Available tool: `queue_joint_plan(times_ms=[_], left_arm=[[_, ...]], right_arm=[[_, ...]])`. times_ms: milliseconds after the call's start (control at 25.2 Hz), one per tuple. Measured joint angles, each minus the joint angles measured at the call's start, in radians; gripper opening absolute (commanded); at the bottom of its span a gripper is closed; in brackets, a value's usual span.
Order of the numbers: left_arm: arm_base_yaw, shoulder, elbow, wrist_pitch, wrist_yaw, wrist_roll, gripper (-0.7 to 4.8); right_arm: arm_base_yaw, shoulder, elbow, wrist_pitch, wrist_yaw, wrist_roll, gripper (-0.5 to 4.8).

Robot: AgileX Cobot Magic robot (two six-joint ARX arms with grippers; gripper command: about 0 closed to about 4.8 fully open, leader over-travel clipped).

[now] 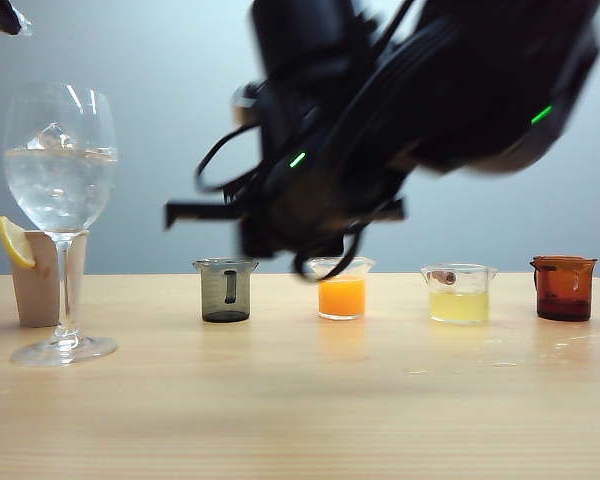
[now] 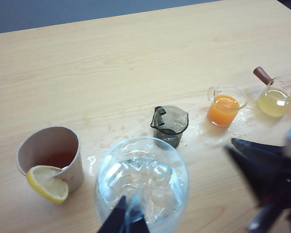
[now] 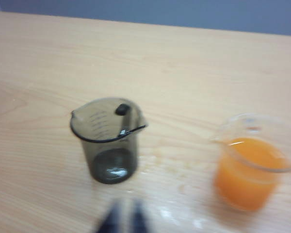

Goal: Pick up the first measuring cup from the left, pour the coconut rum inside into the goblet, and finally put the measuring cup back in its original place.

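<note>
while the first measuring cup (image 3: 108,141) stands upright on the table just ahead of and below the right gripper (image 3: 125,219), whose empty fingers sit nearly together, the left gripper (image 2: 127,219), also pinched close, hovers over the goblet (image 2: 141,187)

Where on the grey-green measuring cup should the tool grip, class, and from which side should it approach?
Probably across the body of the grey-green measuring cup, just under its flared rim, coming from the open table in front. It stands upright, apart from the goblet and the orange cup. Keep the small side handle between the fingers, not under one. The right tool hovers nearby, holding nothing.
</note>
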Motion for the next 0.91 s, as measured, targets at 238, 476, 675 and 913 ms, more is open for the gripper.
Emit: queue_joint_plan(times_ms=[238,476,675,913], left_arm=[[0.000,0.000,0.000,0.000,0.000,0.000,-0.03],[0.000,0.000,0.000,0.000,0.000,0.000,-0.03],[0.000,0.000,0.000,0.000,0.000,0.000,-0.03],[0.001,-0.086,-0.036,0.004,-0.003,0.000,-0.03]], right_arm=[[0.000,-0.293,-0.078,-0.132,-0.103,-0.003,-0.05],[0.000,-0.636,-0.077,-0.618,-0.279,-0.004,-0.05],[0.000,-0.825,-0.078,-0.861,-0.465,-0.031,-0.05],[0.000,-1.039,-0.088,-1.149,-0.510,-0.075,-0.06]])
